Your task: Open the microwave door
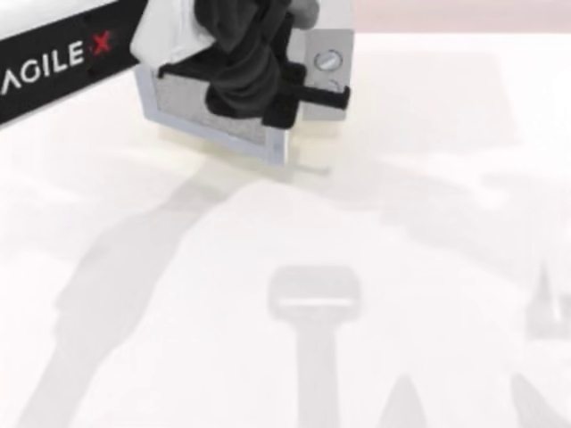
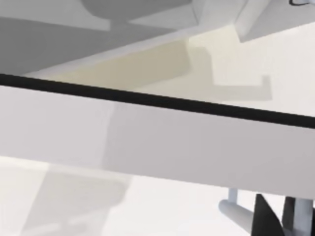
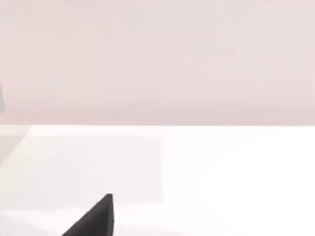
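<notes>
Across our left arm [image 1: 53,62], entering from the top view's upper left, white letters "AGILE" plus a red "X" read on the black cover. At the table's [image 1: 268,294] far edge, left of centre, sits the microwave [image 1: 326,89], a small light-grey box; two round silver knobs show on its front strip, the rest is hidden behind the arm. The microwave door [image 1: 223,125], a grey panel with a speckled mesh window and thin light frame, stands swung partly out from the body, its free edge angled toward the table's near side. Our left gripper [image 1: 299,94] hangs over the door's free edge next to the knob strip; we cannot tell whether its fingers are clenched or released. Left wrist view shows a pale panel edge with a dark line and a pale cream interior behind. Right arm sits out of top view; its wrist view shows only a dark finger tip [image 3: 96,219] over bare table.
</notes>
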